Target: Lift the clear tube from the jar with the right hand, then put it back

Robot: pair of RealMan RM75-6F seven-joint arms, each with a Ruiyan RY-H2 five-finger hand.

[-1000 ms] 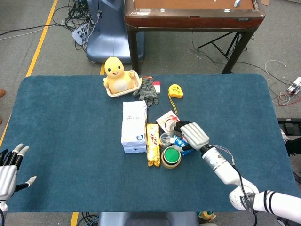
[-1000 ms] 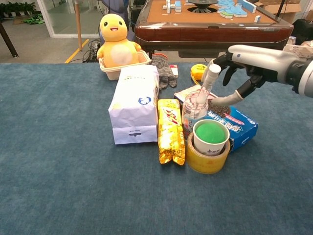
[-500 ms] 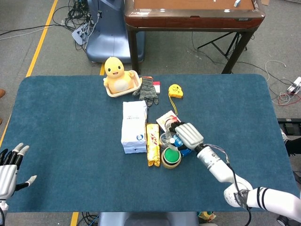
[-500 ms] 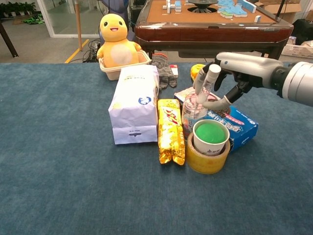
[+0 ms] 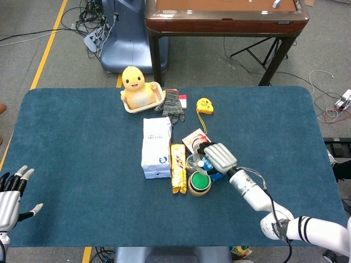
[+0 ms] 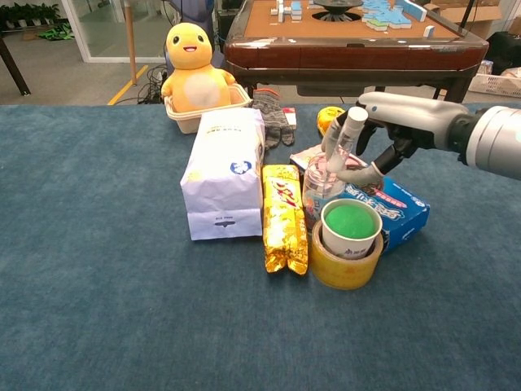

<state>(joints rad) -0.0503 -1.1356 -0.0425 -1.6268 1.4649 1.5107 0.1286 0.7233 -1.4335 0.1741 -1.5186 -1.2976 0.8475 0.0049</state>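
Blue-carpeted desk (image 5: pixel 82 137) carries a central cluster. White paper bag (image 6: pixel 224 173) stands left of a yellow snack packet (image 6: pixel 282 216). Blue box (image 6: pixel 393 210) lies right of the jar (image 6: pixel 320 183), under the right hand. Yellow tape roll (image 6: pixel 346 262) sits in front with a green-topped cup (image 6: pixel 350 227) inside its ring. Jar stands upright between packet and box. Clear tube (image 6: pixel 348 134) stands in the jar, leaning right, top end above the rim.

Right hand (image 6: pixel 399 124): fingers (image 6: pixel 334 133) curled round the tube's upper part, thumb below on the right; contact looks likely, firm grip unclear. Left hand (image 5: pixel 12 193) at desk's near-left edge, fingers spread, holding nothing.
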